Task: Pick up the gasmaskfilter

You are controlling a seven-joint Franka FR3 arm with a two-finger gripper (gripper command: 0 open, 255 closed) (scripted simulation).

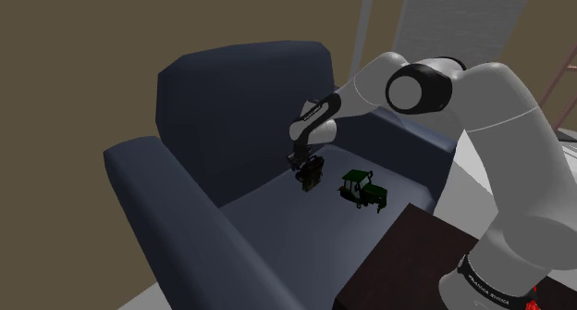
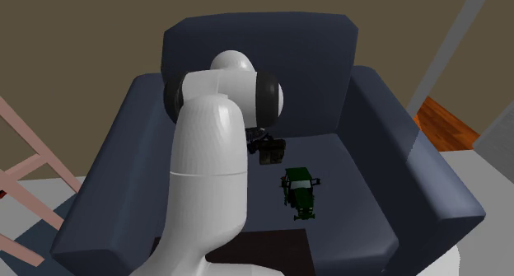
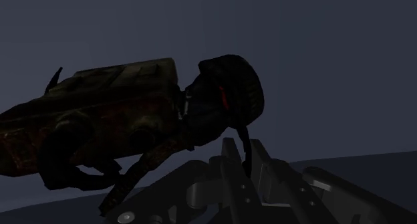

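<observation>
A dark blue armchair [image 1: 242, 84] stands against a brown wall [image 1: 83, 40]. The white arm [image 1: 504, 142] rises from the dark brown stand [image 1: 407, 262] at the lower right and reaches left, its black hand [image 1: 303, 167] low over the seat cushion. A small dark object, probably the gas mask filter [image 1: 314, 179], sits right at the hand. A green toy tractor [image 1: 362, 189] stands on the seat just beside it.

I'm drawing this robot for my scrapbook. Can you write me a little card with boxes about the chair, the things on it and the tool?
Chair: dark blue armchair
Thing to grab: dark gas mask filter, at the middle of the seat
Other thing: green tractor, beside the filter, not touching it
Tool: black tool, down at the filter
Grip: cannot tell
Arm: white arm, reaching over the seat
</observation>
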